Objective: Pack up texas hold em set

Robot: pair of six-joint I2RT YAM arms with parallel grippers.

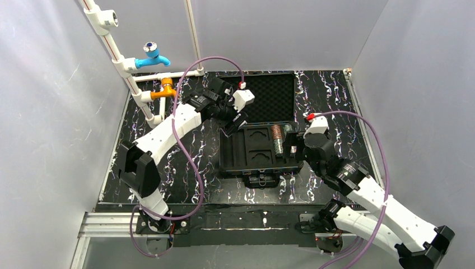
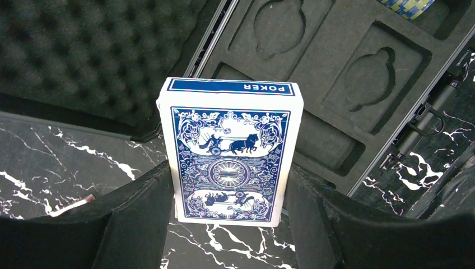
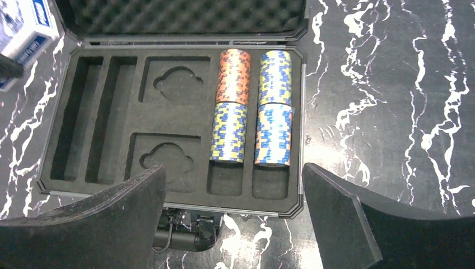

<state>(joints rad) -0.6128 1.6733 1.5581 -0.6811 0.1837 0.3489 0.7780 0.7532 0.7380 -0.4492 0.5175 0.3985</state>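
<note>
1. Your black marbled counter point(image 1: 336, 95) carries the whole set, between the two arms.
2. The briefcase point(image 1: 252, 154) lies open at the middle of the counter. Its foam lid point(image 1: 271, 92) is folded back on the far side and its slotted tray point(image 3: 185, 120) faces up.
3. Your right tool point(image 3: 235, 174) hangs over the tray's near edge with its fingers wide apart and nothing between them.
4. Your left tool point(image 2: 227, 190) is at the case's far left corner, clamped on the blue card deck point(image 2: 229, 162), one finger on each long side.
5. Four chip rolls point(image 3: 228, 131) lie in the tray's two rightmost slots, two end to end in each, just ahead of your right tool.
6. The deck stands upright in the left tool, its patterned back to the wrist camera. It is off the counter, just beside the tray's left rim.
</note>
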